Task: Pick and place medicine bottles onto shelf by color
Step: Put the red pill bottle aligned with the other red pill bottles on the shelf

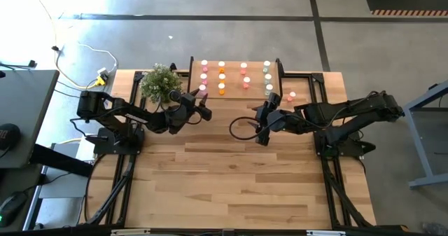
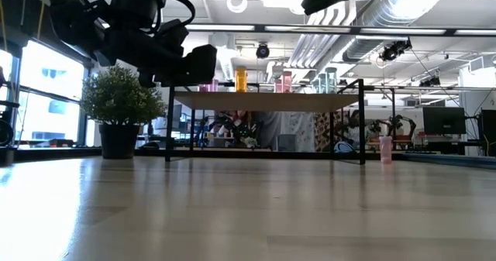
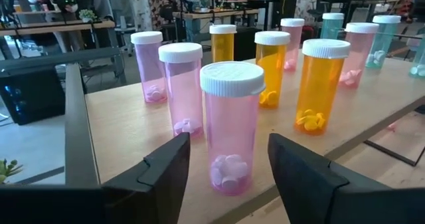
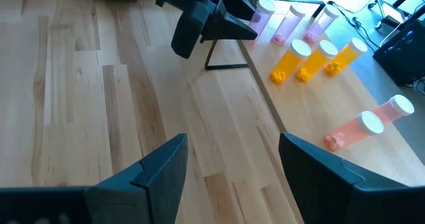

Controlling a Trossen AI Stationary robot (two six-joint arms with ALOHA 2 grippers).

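The left gripper (image 3: 229, 167) sits at the shelf's (image 3: 126, 117) front edge, at the corner near the plant (image 1: 159, 82), with a pink bottle (image 3: 231, 127) standing upright between its jaws. The jaws stand apart, one finger on each side of the bottle with a gap showing on both sides, so the bottle appears to rest on the shelf on its own rather than in a grip. Its long axis is vertical, its white cap above the fingertips. It stands at the front of a line of two more pink bottles, with orange bottles (image 3: 319, 84) in the next line and paler ones beyond.

The move this calls for is likely a straight pull-back of the left arm, away from the shelf, without brushing the bottle sideways.

The right gripper (image 4: 229, 164) hovers over the bare desk (image 4: 93, 84), jaws wide and empty. One pink bottle (image 1: 291, 96) stands on the desk just off the shelf on the right side; the right arm is clearly the nearer one to it.
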